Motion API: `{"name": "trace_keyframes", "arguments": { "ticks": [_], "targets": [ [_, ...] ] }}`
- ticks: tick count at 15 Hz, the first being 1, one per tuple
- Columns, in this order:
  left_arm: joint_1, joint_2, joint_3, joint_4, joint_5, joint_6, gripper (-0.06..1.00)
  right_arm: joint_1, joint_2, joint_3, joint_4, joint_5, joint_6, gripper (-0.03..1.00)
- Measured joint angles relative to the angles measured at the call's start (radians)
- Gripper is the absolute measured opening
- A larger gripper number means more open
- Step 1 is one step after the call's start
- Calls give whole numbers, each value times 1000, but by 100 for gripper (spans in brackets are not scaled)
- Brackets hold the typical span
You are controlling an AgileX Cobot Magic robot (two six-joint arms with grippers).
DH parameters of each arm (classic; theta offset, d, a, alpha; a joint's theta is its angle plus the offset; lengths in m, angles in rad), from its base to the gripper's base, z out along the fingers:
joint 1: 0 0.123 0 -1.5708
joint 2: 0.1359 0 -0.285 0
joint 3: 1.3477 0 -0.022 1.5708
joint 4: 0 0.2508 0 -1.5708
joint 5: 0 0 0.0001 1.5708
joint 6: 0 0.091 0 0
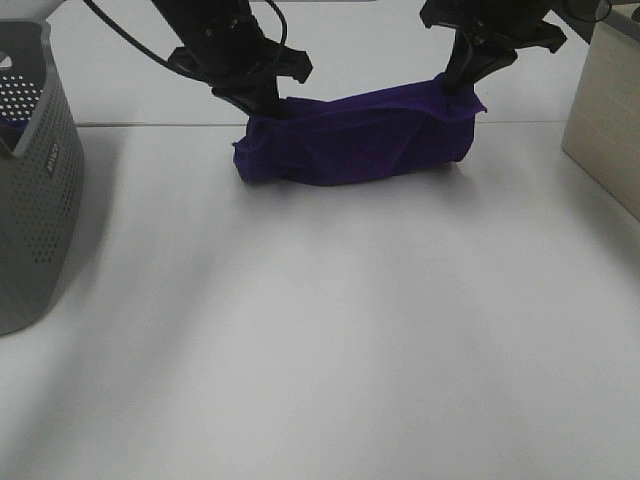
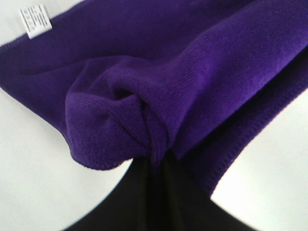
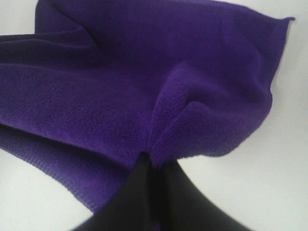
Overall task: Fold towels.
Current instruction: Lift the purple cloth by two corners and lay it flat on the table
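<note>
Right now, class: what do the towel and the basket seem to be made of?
The towel: soft woven or knitted cloth, matte purple; fine ribbed texture and stitched hem show. The basket: probably moulded plastic, matte grey; stiff wall with rows of holes.

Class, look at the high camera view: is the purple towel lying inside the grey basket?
No, the towel is gripped by the left tool and the right tool, well apart from the basket.

The towel (image 1: 355, 140) hung above the table (image 1: 330, 330), my left gripper (image 1: 262, 105) at its upper left end and my right gripper (image 1: 458, 82) at its upper right end. A basket (image 1: 40, 200) stood well left of the towel, nearer the front; a box (image 1: 605, 130) stood right of it.
</note>
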Motion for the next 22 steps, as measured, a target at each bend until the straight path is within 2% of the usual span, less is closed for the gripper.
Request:
{"name": "trace_keyframes", "arguments": {
  "ticks": [2, 4, 13, 17, 22],
  "targets": [
    [0, 22, 2, -9, 81, -22, 2, 0, 0, 0, -34, 22, 33, 0],
    [-2, 31, 44, -14, 89, -32, 2, 3, -2, 30, -32, 27, 55, 0],
    [-73, 31, 307, -16, 75, -98, 2, 6, -41, 455, -38, 21, 58, 0],
    [-101, 31, 333, 7, 61, -103, 2, 6, -41, 626, -49, -89, 70, 0],
    [-102, 66, 333, 7, 63, -116, 2, 6, -38, 659, -44, -147, 78, 2]
  ]
}}
